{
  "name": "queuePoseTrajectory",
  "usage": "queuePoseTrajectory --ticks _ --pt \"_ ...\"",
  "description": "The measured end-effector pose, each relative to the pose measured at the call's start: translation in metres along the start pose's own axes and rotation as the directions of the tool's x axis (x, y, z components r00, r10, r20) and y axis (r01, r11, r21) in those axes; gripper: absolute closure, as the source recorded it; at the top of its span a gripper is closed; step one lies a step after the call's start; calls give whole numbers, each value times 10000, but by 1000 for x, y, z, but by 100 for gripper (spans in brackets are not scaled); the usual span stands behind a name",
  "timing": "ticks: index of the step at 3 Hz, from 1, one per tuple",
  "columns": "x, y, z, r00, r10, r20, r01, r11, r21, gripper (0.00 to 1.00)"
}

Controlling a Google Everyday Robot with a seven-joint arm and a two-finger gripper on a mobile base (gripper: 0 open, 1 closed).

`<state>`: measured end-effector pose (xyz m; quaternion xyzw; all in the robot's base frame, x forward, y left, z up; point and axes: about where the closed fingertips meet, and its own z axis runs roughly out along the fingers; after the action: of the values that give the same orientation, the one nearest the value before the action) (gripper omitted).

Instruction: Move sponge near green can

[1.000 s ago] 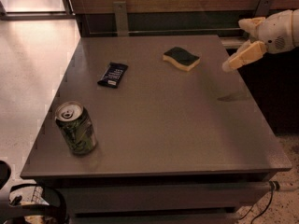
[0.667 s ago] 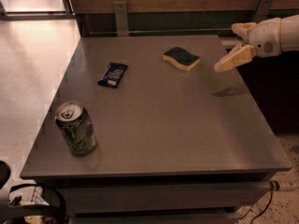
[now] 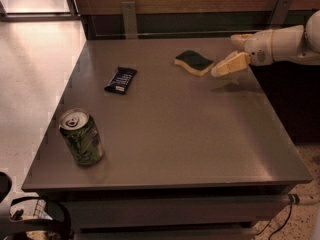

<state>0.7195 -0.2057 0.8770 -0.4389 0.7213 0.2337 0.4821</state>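
Note:
The sponge (image 3: pixel 194 62), dark green on top with pale yellow foam below, lies flat on the far right part of the grey table (image 3: pixel 170 134). The green can (image 3: pixel 81 136) stands upright near the front left corner, silver top and pull tab showing. My gripper (image 3: pixel 224 55) reaches in from the right edge, just right of the sponge and slightly above the table. Its pale fingers (image 3: pixel 229 65) are spread apart and hold nothing; the lower fingertip is close to the sponge's right edge.
A dark blue snack bar wrapper (image 3: pixel 120 79) lies on the table left of the sponge. Two metal brackets (image 3: pixel 129 19) rise along the back wall behind the table. The table's right edge drops to a dark gap beneath my arm (image 3: pixel 285 44).
My gripper has moved left and a little down, from beyond the table's right edge to just beside the sponge. The sponge, can and wrapper have not moved.

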Motion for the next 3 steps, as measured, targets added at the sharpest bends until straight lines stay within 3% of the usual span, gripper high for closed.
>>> queuePoseTrajectory --ticks 1,2,3 --pt "4 -3 23 9996 254 -107 -254 9997 21 0" --pt "32 -6 65 9970 677 -367 -666 9973 312 0" --pt "32 -5 68 9970 675 -366 -665 9974 270 0"
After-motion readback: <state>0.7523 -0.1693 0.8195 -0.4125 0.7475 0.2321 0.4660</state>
